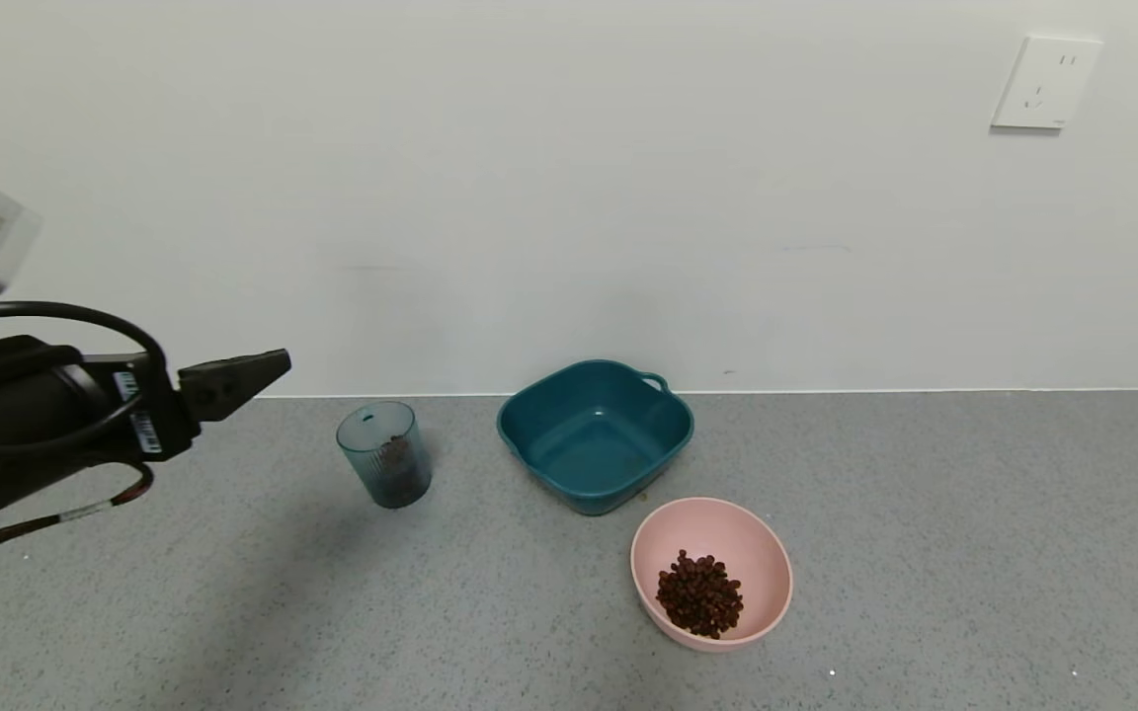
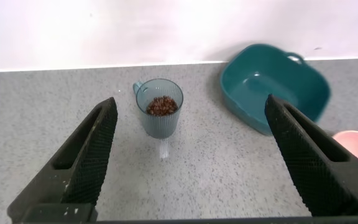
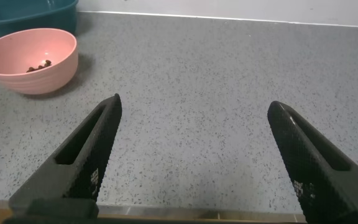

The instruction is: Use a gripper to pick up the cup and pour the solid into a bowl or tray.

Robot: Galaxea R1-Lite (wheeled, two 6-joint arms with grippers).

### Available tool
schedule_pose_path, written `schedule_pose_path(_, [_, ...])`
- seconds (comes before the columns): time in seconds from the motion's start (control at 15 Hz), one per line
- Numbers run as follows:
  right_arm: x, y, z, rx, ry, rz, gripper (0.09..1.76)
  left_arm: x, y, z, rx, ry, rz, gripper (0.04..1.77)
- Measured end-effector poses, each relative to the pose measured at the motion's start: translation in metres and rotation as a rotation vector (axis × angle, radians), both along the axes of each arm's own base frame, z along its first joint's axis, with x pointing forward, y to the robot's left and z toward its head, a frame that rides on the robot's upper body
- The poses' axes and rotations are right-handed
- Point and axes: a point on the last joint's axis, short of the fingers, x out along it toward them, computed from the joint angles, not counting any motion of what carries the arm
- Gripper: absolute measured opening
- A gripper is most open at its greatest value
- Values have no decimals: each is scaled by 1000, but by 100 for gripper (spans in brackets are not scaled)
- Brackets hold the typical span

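The ribbed grey-blue cup (image 1: 384, 466) stands upright on the grey table, left of the tubs, with brown pellets (image 2: 161, 106) in it. My left gripper (image 1: 268, 367) hangs in the air to the cup's left, apart from it. In the left wrist view it (image 2: 191, 102) is open and empty, with the cup (image 2: 159, 115) ahead, nearer one finger. The pink bowl (image 1: 727, 528) sits front right and holds a pile of pellets (image 1: 699, 592). My right gripper (image 3: 194, 102) is open and empty over bare table, right of the pink bowl (image 3: 36, 74).
A dark teal tub (image 1: 589, 454) with a loop handle stands empty between cup and bowl, near the wall. It also shows in the left wrist view (image 2: 272, 87). The table's front edge lies just under the right gripper. A white wall outlet (image 1: 1045, 84) is high right.
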Motion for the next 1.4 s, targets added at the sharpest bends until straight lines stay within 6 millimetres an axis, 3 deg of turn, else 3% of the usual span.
schedule_pose_path(0.4, [0, 0, 0, 0, 0, 0, 171, -107, 17, 12, 52, -98, -22, 171])
schedule_pose_path(0.8, [0, 0, 0, 0, 0, 0, 171, -203, 32, -11, 98, -199, 21, 171])
schedule_pose_path(1.07, [0, 0, 0, -1, 1, 0, 171, -233, 31, -30, 111, -276, 102, 172])
schedule_pose_path(1.4, [0, 0, 0, -1, 2, 0, 171, -240, 28, -62, 118, -323, 103, 172])
